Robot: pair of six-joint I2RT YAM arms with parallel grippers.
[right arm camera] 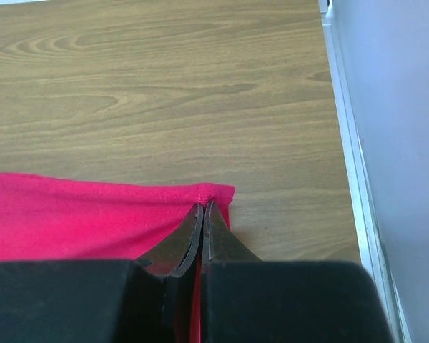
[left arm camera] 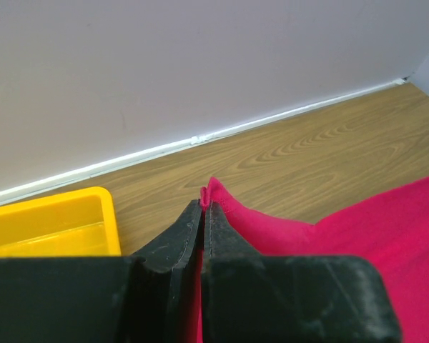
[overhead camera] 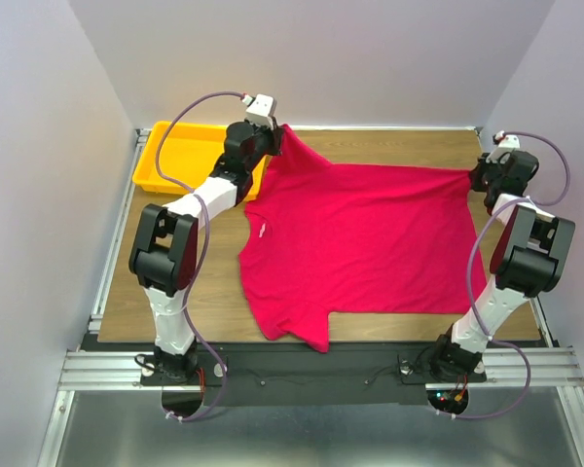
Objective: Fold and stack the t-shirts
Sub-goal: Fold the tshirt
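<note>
A glossy yellow plastic tray [overhead camera: 180, 151] sits at the far left of the wood-grain surface [overhead camera: 389, 146]. The left fingers [left arm camera: 186, 236], black and tapered, are pinched tight on one far corner of the soft crimson t-shirt [overhead camera: 360, 243], which is spread, lightly creased, across the middle. The right fingers [right arm camera: 186, 236] clamp its other far corner.

Plain crimson-pink t-shirt [overhead camera: 370, 233], yellow tray [overhead camera: 187, 151], brown wood-grain table [overhead camera: 399, 146].
</note>
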